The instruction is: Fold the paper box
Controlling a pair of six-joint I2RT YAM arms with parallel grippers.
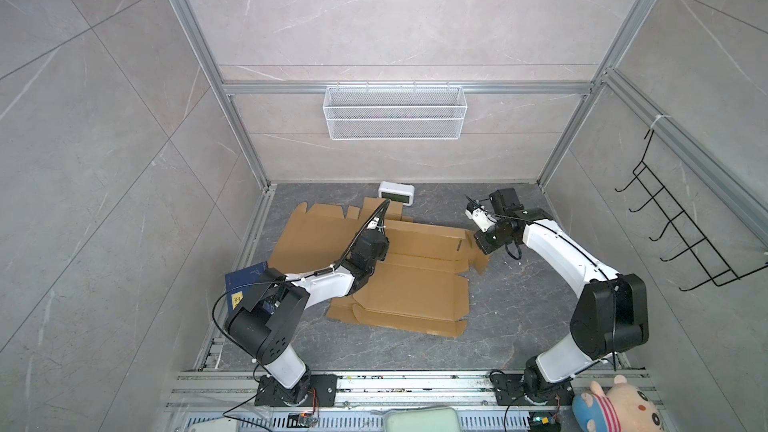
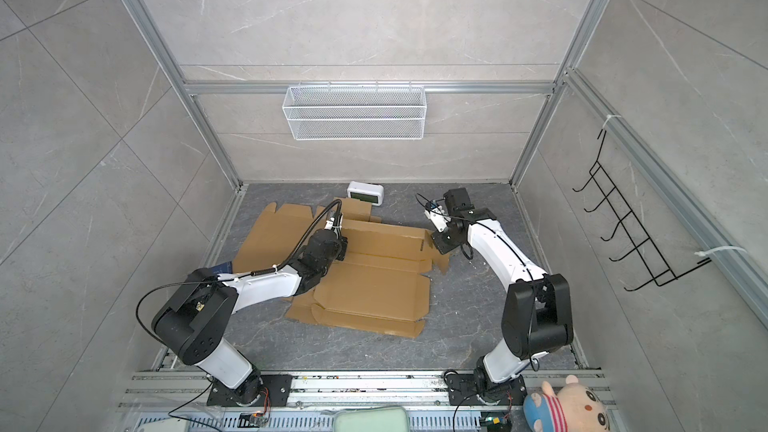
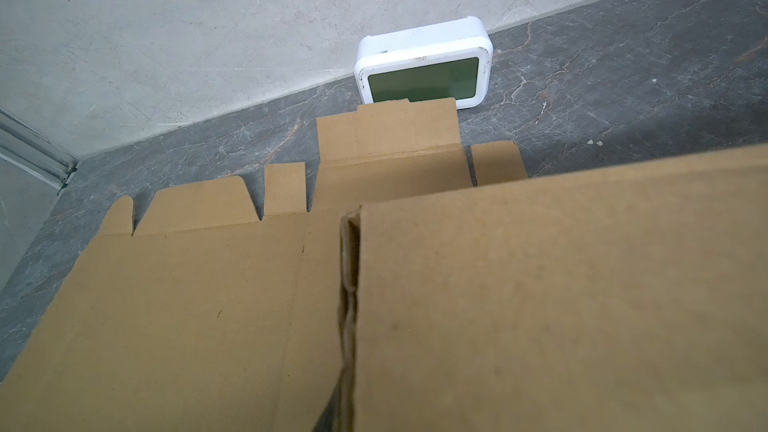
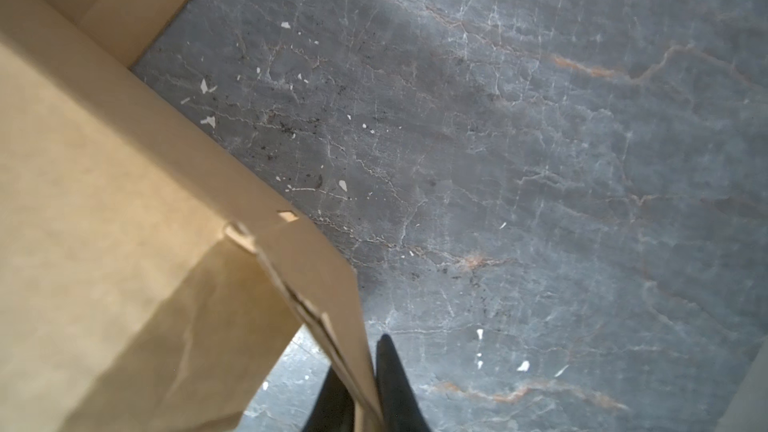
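Visibly two cardboard blanks [image 1: 415, 292], one clock [image 1: 396, 194]; right tool [image 4: 360, 367] is closing on one.

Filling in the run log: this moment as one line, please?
left gripper: shut, by paper box fold | right gripper: closing on paper box flap | paper box: partly folded, lying on table

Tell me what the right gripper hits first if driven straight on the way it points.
Closing on the cardboard flap, the right gripper points down at the dark tabletop. That bare surface likely comes first, though depth is hard to judge.
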